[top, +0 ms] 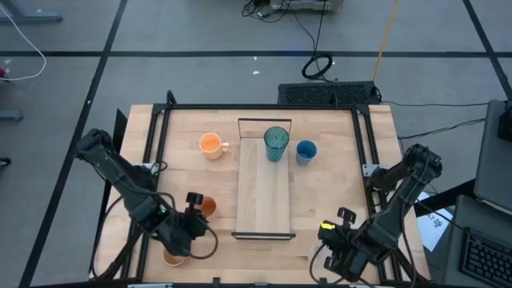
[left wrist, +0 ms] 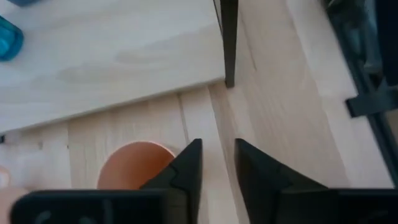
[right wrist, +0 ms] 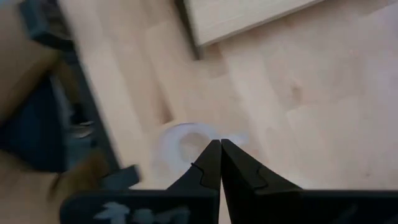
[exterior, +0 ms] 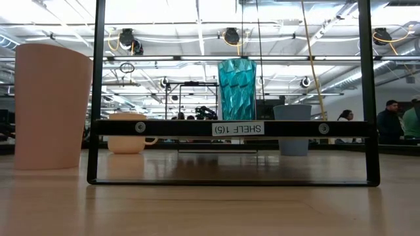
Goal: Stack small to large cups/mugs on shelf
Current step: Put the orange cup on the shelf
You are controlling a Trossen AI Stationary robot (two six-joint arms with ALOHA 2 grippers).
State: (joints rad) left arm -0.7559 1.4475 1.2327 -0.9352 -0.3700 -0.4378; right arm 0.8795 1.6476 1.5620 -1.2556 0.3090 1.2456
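The shelf [top: 264, 188] lies along the table's middle, and the teal tumbler [top: 276, 144] stands on its far end. The blue cup [top: 306, 151] stands to its right and the orange handled mug [top: 211, 145] to its left. The small orange cup [top: 207, 207] stands upright on the table left of the shelf's near end. My left gripper [left wrist: 217, 163] is open above and beside this cup [left wrist: 134, 167], with nothing between its fingers. My right gripper [right wrist: 220, 149] is shut near the near right corner, just short of the clear cup [right wrist: 180, 144]. The tan mug [top: 174, 257] is partly hidden under my left arm.
The shelf's black end frame [left wrist: 229, 43] stands just right of my left gripper. A black rail frame [top: 160, 136] borders the table on its left, far and right sides. Bare tabletop lies between the shelf and each gripper. People [exterior: 394, 124] show in the room behind.
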